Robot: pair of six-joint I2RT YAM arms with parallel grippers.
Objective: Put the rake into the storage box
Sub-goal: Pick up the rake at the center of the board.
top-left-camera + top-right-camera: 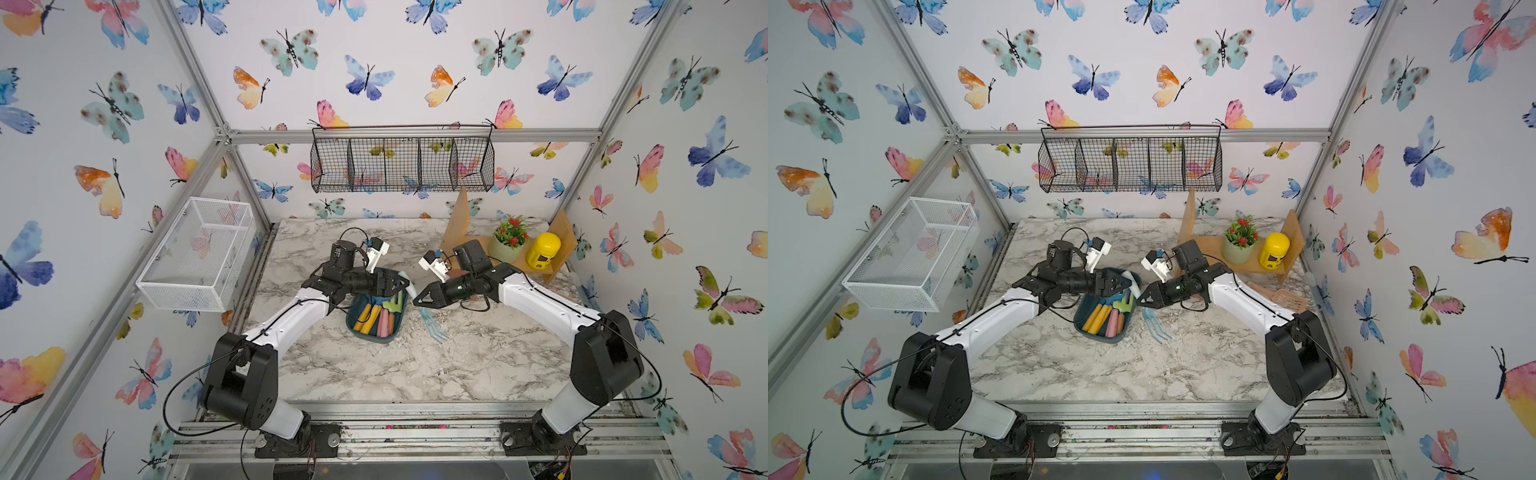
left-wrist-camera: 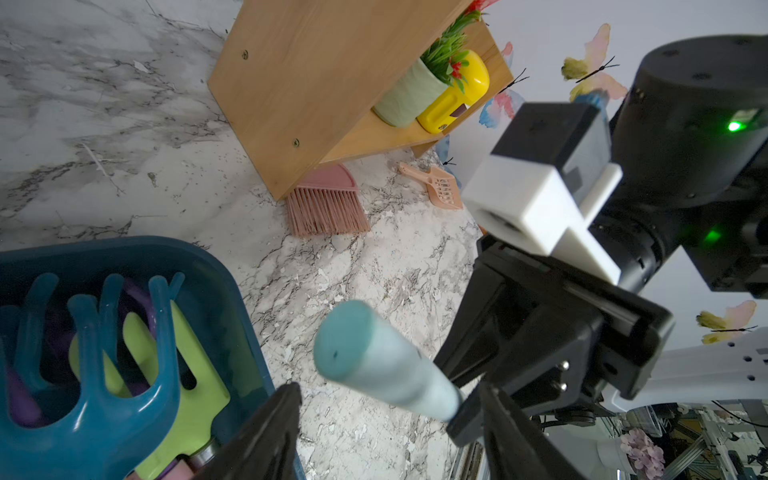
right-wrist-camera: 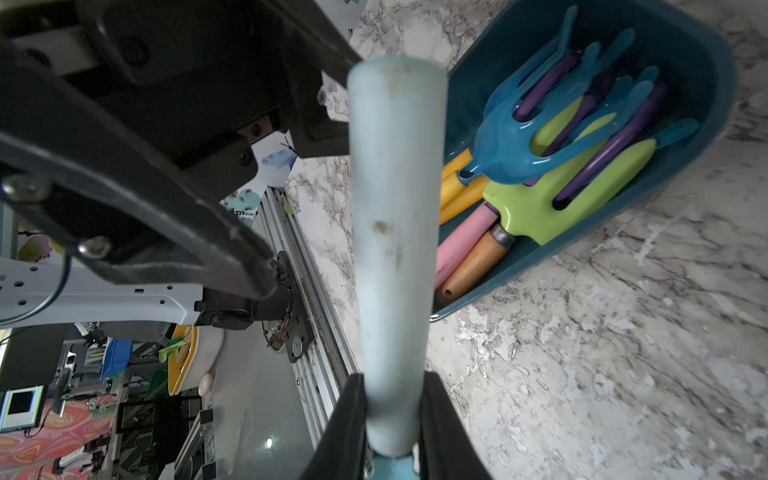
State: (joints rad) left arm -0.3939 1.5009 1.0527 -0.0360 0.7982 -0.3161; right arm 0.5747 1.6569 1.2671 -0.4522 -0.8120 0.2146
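Note:
The rake [image 1: 431, 326] [image 1: 1155, 328] has a pale blue handle [image 3: 395, 208] [image 2: 382, 365] and blue tines. It hangs tilted just right of the storage box [image 1: 374, 340] [image 1: 1105, 340] [image 2: 124, 245] [image 3: 706, 62], a dark teal tub, with its tines low over the table. My right gripper [image 1: 417, 301] [image 1: 1142, 301] [image 3: 392, 382] is shut on the handle near the head. My left gripper [image 1: 400, 284] [image 1: 1128, 283] [image 2: 388, 392] is open over the box's far right corner. The handle's free end lies between its fingers, touching neither.
Inside the box lie a dark blue claw tool [image 3: 540, 137], a green fork [image 3: 552, 199] and several coloured handles. A wooden shelf [image 1: 536, 262] holds a plant pot [image 1: 505, 249] and a yellow canister [image 1: 542, 249]; a pink brush [image 2: 326, 203] and a peach scoop [image 2: 440, 189] lie under it. A white mesh basket [image 1: 195, 253] and a black wire basket [image 1: 401, 164] hang on the walls.

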